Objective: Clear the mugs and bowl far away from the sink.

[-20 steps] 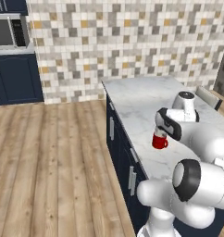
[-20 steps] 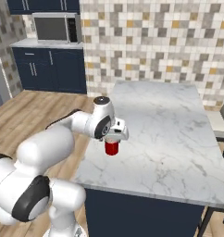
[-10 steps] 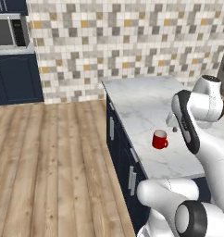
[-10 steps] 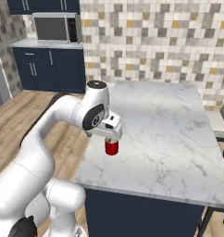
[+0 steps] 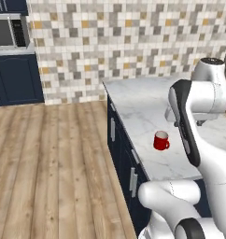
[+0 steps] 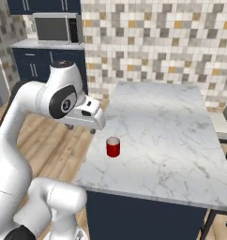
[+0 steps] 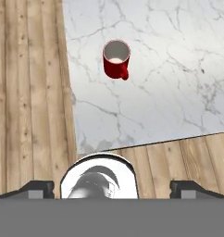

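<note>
Gripper [image 7: 112,187] apparently wide open, empty.

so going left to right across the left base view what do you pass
microwave → dark blue cabinet → wood floor → marble counter → red mug

I see a white marble island countertop [image 6: 171,131] over navy cabinet fronts with silver handles [image 5: 132,179]. The wall is a mosaic tile backsplash in grey, cream and ochre [image 5: 124,37]. A light wood plank floor [image 5: 54,168] runs left. A steel microwave [image 6: 56,28] sits above navy base cabinets [image 5: 17,84].
</note>
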